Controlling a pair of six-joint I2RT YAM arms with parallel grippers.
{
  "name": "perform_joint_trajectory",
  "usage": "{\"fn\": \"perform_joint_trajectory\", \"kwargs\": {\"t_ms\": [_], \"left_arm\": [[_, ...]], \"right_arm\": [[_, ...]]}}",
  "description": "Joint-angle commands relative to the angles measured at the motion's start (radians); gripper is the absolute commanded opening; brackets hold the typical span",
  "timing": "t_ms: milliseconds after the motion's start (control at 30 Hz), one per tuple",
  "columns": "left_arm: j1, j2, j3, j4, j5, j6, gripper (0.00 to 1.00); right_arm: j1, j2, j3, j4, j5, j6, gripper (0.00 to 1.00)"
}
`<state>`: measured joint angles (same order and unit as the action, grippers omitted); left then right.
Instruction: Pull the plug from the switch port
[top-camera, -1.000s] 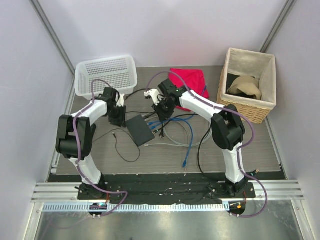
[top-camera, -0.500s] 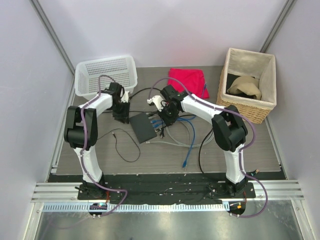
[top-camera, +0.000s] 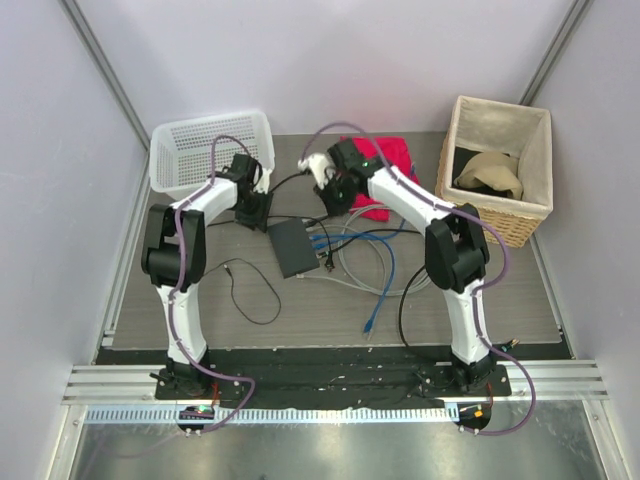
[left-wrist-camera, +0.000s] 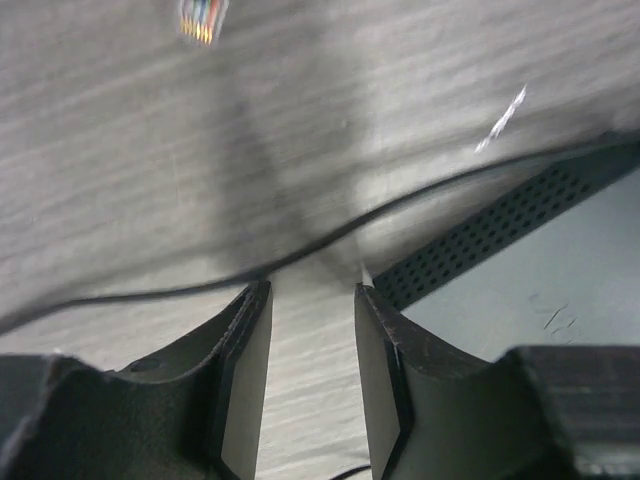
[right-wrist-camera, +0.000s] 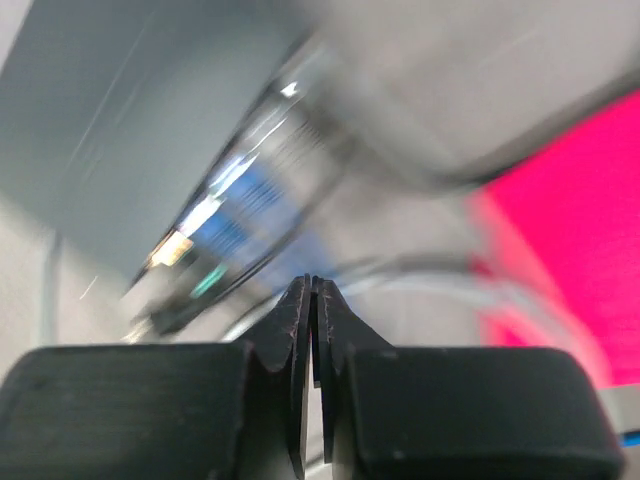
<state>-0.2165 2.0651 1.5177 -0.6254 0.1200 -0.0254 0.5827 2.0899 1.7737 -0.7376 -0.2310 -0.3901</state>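
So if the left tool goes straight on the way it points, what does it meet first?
Probably the thin black cable lying across the table just ahead of the left tool; depth is unclear.

The left hand (left-wrist-camera: 311, 291) gapes beside the switch (left-wrist-camera: 560, 280), black cable (left-wrist-camera: 180, 290) crossing ahead.

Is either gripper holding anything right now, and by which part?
Nothing is held. The left gripper stands open and empty; the right gripper is shut on nothing.

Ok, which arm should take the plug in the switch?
Probably right: the plugged cables sit on the switch edge facing the right hand, though it is shut. The left hand, open, sits at the opposite corner.
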Motion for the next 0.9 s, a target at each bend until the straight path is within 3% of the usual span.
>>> {"fn": "perform_joint_trajectory", "kwargs": {"t_ms": [0, 200, 367, 567, 767, 867], "left_arm": [[-0.003, -0.105, -0.05, -0.014, -0.023, 0.022, 0.44], [-0.003, -0.233, -0.114, -0.04, 0.042, -0.008, 0.47], [-0.004, -0.336, -0.174, -0.04, 0.079, -0.031, 0.48], [-0.004, -0.405, -0.232, -0.03, 0.102, -0.028, 0.49], [-0.007, -0.408, -0.251, -0.022, 0.118, -0.018, 0.52], [-0.009, -0.392, -0.26, -0.008, 0.142, -0.018, 0.52]], "right_arm": [[-0.092, 0.152, 0.249, 0.058, -0.031, 0.011, 0.07], [-0.093, 0.335, 0.447, 0.058, -0.013, -0.015, 0.01], [-0.095, 0.363, 0.419, 0.055, -0.007, -0.036, 0.01], [-0.066, 0.244, 0.207, 0.012, 0.001, -0.062, 0.01], [0.034, 0.027, -0.146, 0.021, -0.008, -0.073, 0.01], [0.138, -0.079, -0.261, 0.09, 0.12, -0.081, 0.01]]}}
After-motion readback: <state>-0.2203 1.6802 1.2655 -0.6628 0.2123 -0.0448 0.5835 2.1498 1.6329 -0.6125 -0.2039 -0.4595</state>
